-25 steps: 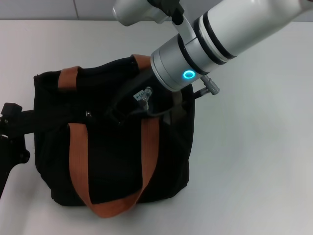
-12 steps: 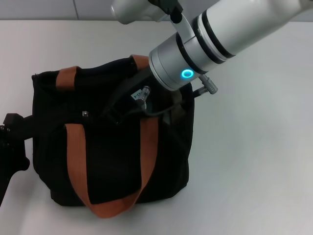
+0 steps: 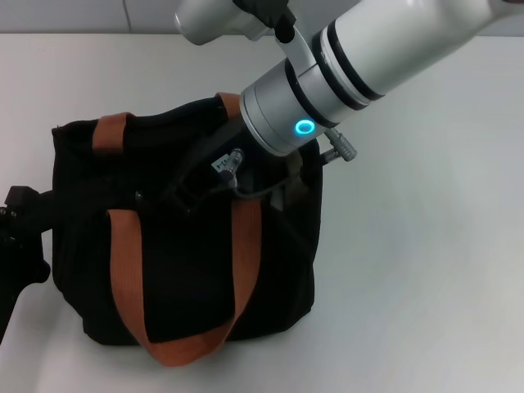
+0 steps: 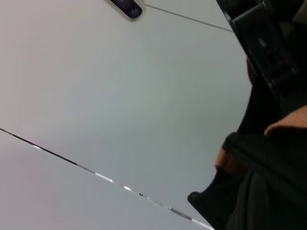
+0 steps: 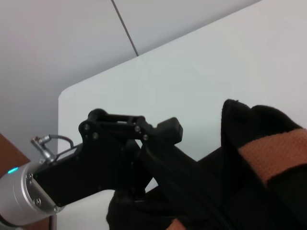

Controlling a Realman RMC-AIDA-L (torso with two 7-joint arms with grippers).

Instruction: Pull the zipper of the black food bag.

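Observation:
The black food bag [image 3: 188, 270] stands on the white table, with two orange-brown straps [image 3: 123, 270]. A small silver-grey bit [image 3: 137, 196] on its top looks like the zipper pull. My right gripper [image 3: 187, 192] reaches down from the upper right onto the bag's top, just right of that bit; black on black hides its tips. My left gripper [image 3: 20, 217] is at the bag's left end. The right wrist view shows it [image 5: 192, 177] clamped on the bag's edge [image 5: 268, 201]. The left wrist view shows bag fabric [image 4: 268, 191], wall and part of my right gripper.
The white table [image 3: 409, 270] stretches right of and behind the bag. The thick white and silver right forearm [image 3: 344, 74] hangs over the bag's back right corner. A grey wall lies beyond the table's far edge.
My right arm and gripper have moved slightly left along the bag's top. The silver bit and the bag's top edge have shifted left with it. The left gripper stays at the bag's end.

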